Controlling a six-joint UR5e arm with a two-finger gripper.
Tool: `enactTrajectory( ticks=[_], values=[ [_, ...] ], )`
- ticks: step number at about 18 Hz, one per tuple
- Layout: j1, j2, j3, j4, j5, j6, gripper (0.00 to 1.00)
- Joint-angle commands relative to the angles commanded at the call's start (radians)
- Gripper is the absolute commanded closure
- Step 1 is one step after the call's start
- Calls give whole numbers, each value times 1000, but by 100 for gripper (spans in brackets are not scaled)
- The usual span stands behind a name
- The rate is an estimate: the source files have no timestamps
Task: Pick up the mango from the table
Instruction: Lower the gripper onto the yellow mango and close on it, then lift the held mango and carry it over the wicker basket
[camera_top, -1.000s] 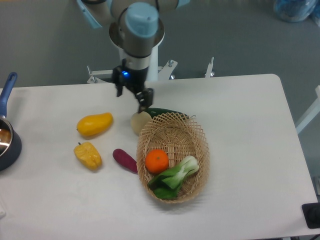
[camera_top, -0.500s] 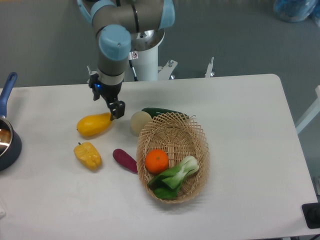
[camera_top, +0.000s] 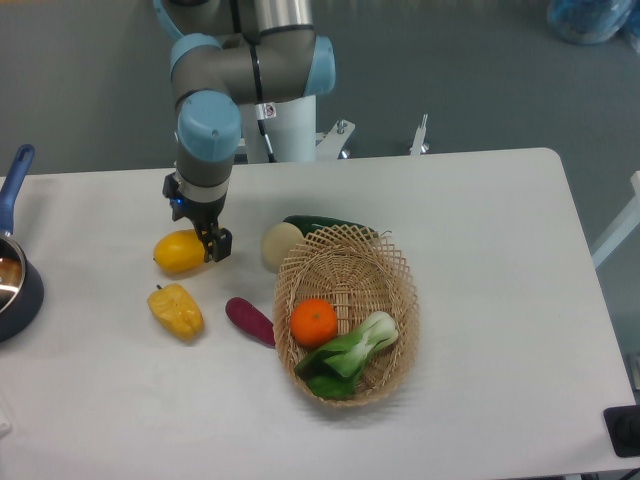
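Glossy yellow-orange oblong mango (camera_top: 178, 252) lies on the white matte table (camera_top: 500, 250), toward its left edge, not lifted. Black two-finger gripper (camera_top: 212, 244) sits low over the mango's right end; jaws appear spread, grip unconfirmed. Approach not yet done; closing and lifting remain.

The black two-finger gripper (camera_top: 211, 244) crowds the right end of the glossy yellow-orange mango (camera_top: 179, 251). Bare white table (camera_top: 90, 215) lies open left of and behind the mango. The lumpy yellow bell pepper (camera_top: 176, 310) sits near its front; the pale round vegetable (camera_top: 279, 244) and woven wicker basket (camera_top: 400, 300) block the right.
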Motion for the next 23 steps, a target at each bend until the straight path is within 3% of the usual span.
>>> enactTrajectory(
  ticks=[4, 9, 10, 14, 16, 18, 23],
  values=[
    [-3, -20, -11, 8, 8, 0, 0],
    [-58, -58, -11, 44, 23, -50, 0],
    [-64, -63, -11, 58, 23, -57, 6],
    [-66, -61, -11, 61, 23, -57, 62],
    [-66, -58, -11, 63, 23, -58, 83],
    [-65, -49, -9, 63, 23, -58, 90],
    [-51, 20, 11, 54, 54, -92, 89]
  ],
)
